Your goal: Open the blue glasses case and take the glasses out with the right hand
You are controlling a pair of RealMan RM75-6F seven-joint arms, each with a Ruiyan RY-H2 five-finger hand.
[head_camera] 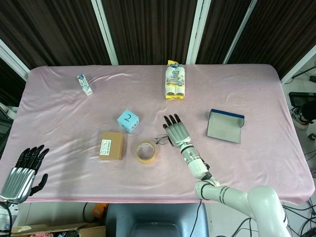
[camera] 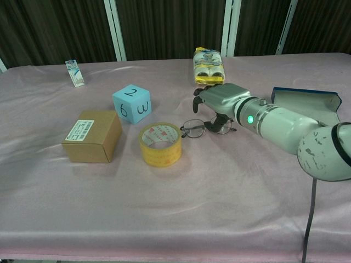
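Observation:
The blue glasses case lies open and empty on the pink cloth at the right, also seen in the chest view. My right hand is well left of it, near the table's middle, palm down, letting go of the thin-framed glasses under its fingers. In the chest view the glasses rest on the cloth under the right hand, their lenses close to the tape roll. My left hand hovers off the table's front left corner, fingers spread, holding nothing.
A yellow tape roll lies just left of the glasses, a cardboard box beside it. A light blue numbered cube stands behind them. A yellow snack pack and a small tube lie at the back.

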